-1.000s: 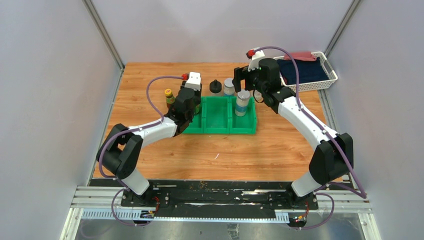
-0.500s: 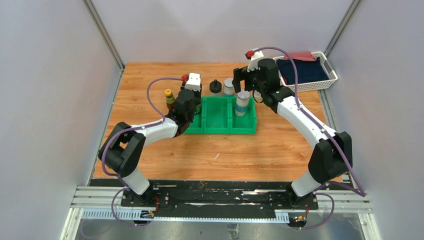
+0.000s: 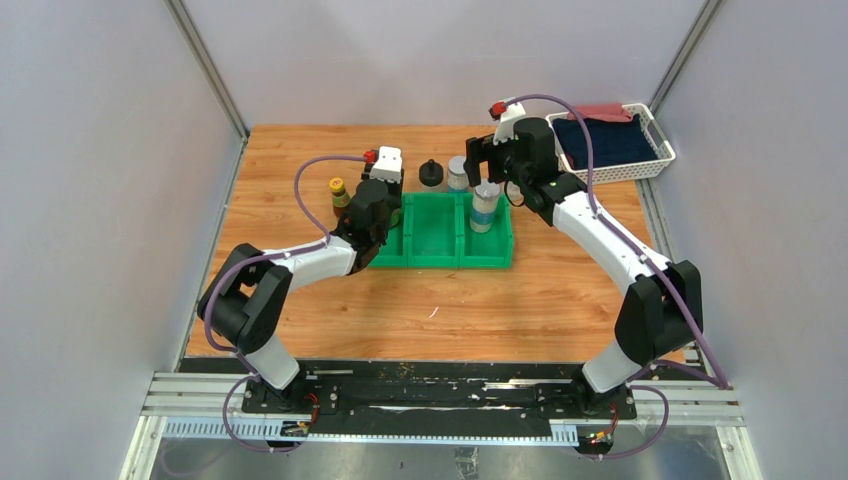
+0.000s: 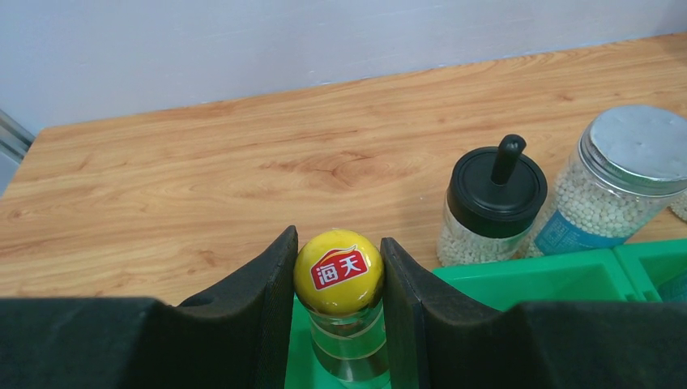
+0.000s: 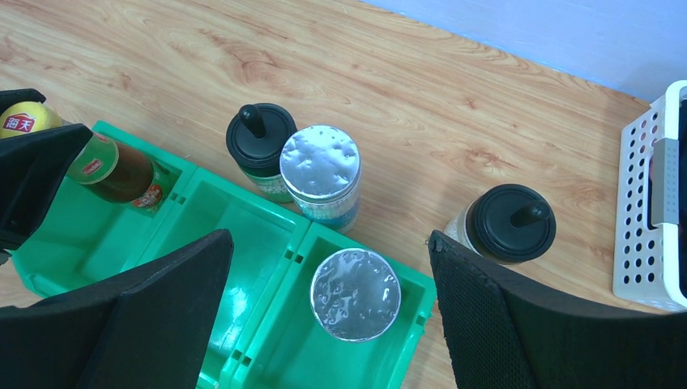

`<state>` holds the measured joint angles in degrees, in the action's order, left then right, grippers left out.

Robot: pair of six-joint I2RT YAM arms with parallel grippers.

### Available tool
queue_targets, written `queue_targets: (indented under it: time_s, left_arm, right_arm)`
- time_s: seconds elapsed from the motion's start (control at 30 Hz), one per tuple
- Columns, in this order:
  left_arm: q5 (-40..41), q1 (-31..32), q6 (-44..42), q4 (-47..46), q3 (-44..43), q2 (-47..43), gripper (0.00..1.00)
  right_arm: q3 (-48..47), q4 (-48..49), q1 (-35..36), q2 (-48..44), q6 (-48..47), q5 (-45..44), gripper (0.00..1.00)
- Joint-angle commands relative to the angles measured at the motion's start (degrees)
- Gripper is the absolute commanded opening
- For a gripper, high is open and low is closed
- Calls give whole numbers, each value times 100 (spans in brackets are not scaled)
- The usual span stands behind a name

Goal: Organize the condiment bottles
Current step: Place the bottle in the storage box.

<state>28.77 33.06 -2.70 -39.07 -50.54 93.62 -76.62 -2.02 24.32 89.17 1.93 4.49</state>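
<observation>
**L pincer has the yellow-cap bottle at the bin's left slot**

Dark bottle [image 4: 340,279] sits btwn the pads of the L gripper [image 4: 338,253], clamped at cap/neck. Its long axis is approx. upright, running down from the pincer into the left compartment of the green bin [image 4: 518,279] (base on the floor or not: can't tell). Release point looks straight below. Its twin [image 3: 338,190] stands on the table to that pincer's left. R gripper [image 5: 330,241] hangs wide open, holding nothing, w/ a shaker [image 5: 355,294] right beneath it. The other shaker [image 5: 319,162] + knob-lid jar [image 5: 259,134] are just beyond, 2nd knob jar [image 5: 512,223] to its right.
</observation>
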Motion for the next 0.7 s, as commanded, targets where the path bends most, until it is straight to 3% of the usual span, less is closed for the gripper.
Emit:
queue_targets:
  time_s: [0.0,0.67]
  left_arm:
    - [193,-45,-161,-734,-26,1,0]
    - [382,-45,-170,-533,-98,153,1]
  right_arm:
    - [-81,-9,29,39,-67,-84,94]
    - [-41,27,29,66,-64,-80,94]
